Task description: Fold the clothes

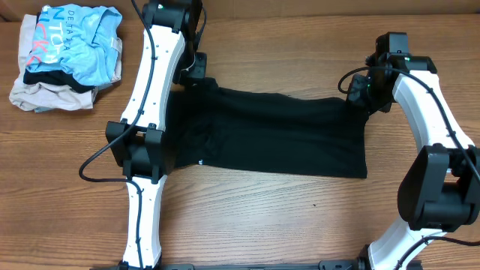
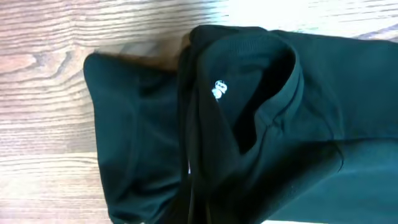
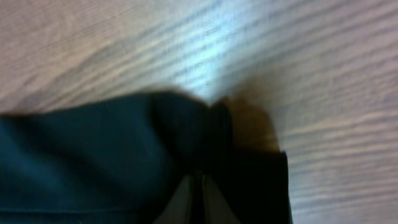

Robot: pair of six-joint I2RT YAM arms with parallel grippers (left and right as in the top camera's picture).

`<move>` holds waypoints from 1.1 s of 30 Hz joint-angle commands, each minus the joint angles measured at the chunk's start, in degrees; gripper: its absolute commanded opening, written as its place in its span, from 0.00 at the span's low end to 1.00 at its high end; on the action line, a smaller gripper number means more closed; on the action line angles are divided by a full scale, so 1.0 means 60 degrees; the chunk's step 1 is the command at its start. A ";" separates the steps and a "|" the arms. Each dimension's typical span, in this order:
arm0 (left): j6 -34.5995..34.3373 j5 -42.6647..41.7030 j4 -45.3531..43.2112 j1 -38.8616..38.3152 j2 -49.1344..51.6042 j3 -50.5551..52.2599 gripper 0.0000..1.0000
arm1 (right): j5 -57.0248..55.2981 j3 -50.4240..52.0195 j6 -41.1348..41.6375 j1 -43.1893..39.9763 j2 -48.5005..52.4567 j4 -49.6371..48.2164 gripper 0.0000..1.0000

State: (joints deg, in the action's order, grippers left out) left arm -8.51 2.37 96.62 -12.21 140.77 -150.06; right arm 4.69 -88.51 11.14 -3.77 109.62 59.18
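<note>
This seems to be a robotics lab, because a white left arm [image 1: 154,90] and right arm [image 1: 431,112] with a loose cable [image 1: 94,169] stand at a wood-grain table [image 1: 262,217] carrying a heap of garments [image 1: 67,56].

The black T-shirt [image 1: 270,135] is soft, matt knit cloth with a ribbed collar. The table [image 1: 285,225] is smooth wood grain with a faint sheen, perhaps laminate. The left arm [image 1: 154,75] has a white shell of glossy plastic. At far left, the light blue shirt [image 1: 86,37] and beige garment [image 1: 45,94] are matt cloth.
</note>
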 commanded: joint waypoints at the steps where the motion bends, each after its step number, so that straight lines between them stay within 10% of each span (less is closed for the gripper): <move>1: -0.0102 -0.0299 0.0033 -0.0073 -0.0270 -0.0058 0.04 | 0.0244 -0.0084 0.0182 -0.0080 -0.0219 0.0244 0.04; 18: -0.0036 0.1239 0.0036 -0.0342 -0.1231 0.4914 0.04 | 0.0382 0.0590 0.0142 -0.0080 -0.0215 0.2047 0.04; 21: 0.0033 0.1242 0.0036 -0.0342 -0.1228 0.5293 0.04 | 0.0040 0.1067 0.0197 -0.0084 -0.0215 0.1963 0.17; 22: 0.0189 0.1191 0.0036 -0.0342 -0.1228 0.5402 0.16 | -0.0117 0.1220 0.0288 -0.0084 -0.0215 0.1916 0.40; 26: 0.0463 0.1177 0.0033 -0.0342 -0.1228 0.5646 0.93 | -0.0342 0.1494 0.0433 -0.0251 -0.0215 0.1621 0.71; 33: 0.0426 0.1180 -0.0331 -0.0197 -0.1231 0.5472 1.00 | -0.0306 0.1690 0.0197 -0.0674 -0.0215 0.1118 0.77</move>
State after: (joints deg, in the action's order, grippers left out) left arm -6.90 8.88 95.24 -14.22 135.94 -116.57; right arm 3.53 -79.57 13.19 -6.70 109.62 66.65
